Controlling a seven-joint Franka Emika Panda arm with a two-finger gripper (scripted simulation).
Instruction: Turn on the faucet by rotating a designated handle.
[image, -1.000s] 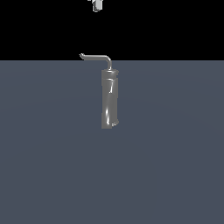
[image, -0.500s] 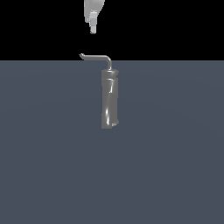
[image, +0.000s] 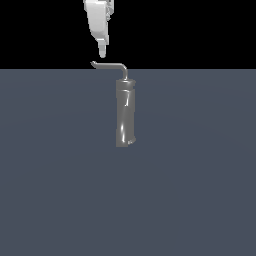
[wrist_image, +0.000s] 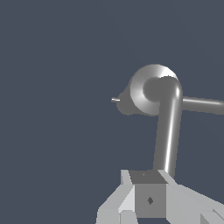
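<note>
Because the thin silver-grey L-shaped handle (image: 109, 65) reaches toward the exterior view's left from the tall glossy dark-grey faucet cylinder (image: 125, 112), the white gripper (image: 102, 53) hangs just above its upturned tip, ready to push; I cannot tell its jaw state.

Plain white gripper (image: 102, 52), blocky and faceted, tapering to a narrow tip in the exterior view. Up close from the wrist: flat angular panels in white and light grey, one darker grey square face with a tiny diamond-shaped mark. Shading slightly glossy.
</note>
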